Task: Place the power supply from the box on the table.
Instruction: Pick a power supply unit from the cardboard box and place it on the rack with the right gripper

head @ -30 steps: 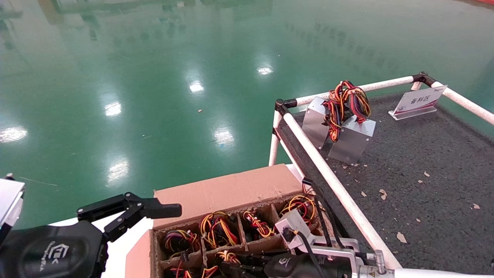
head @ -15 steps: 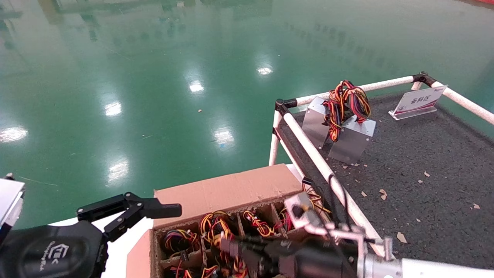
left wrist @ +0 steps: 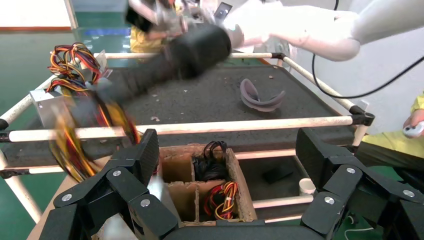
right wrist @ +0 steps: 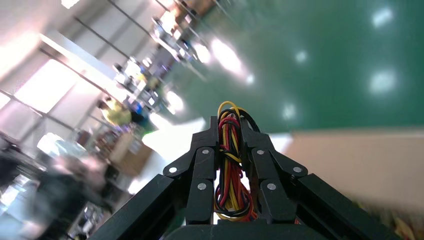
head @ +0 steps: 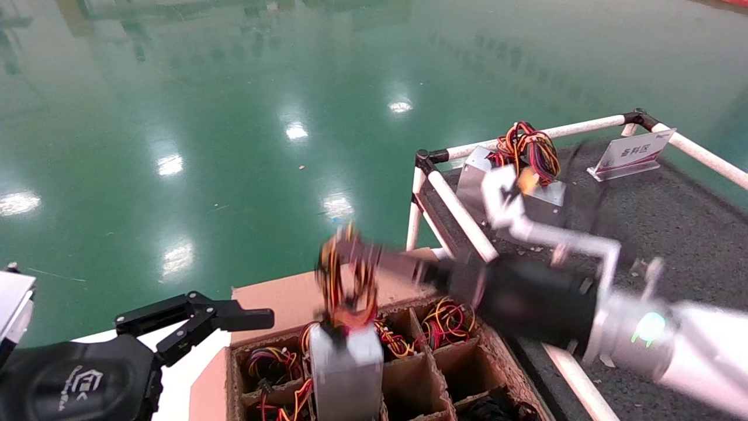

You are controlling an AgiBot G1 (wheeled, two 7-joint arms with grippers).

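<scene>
Power supply [head: 346, 374] hangs at lower centre above the box [head: 403, 356], apparently clear; right gripper [right wrist: 231, 165] clamped on its wires. Carry level over the rail to the table [head: 689, 245].

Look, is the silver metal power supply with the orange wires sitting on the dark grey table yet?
No, the silver-grey power supply hangs by its wires from the right gripper, above the brown cardboard box.

My right gripper [head: 350, 251] and arm smear with motion blur, and the power supply [head: 346, 368] hanging from its wires runs off the head view's lower edge. The box [head: 409, 374] is cut off there too.
</scene>
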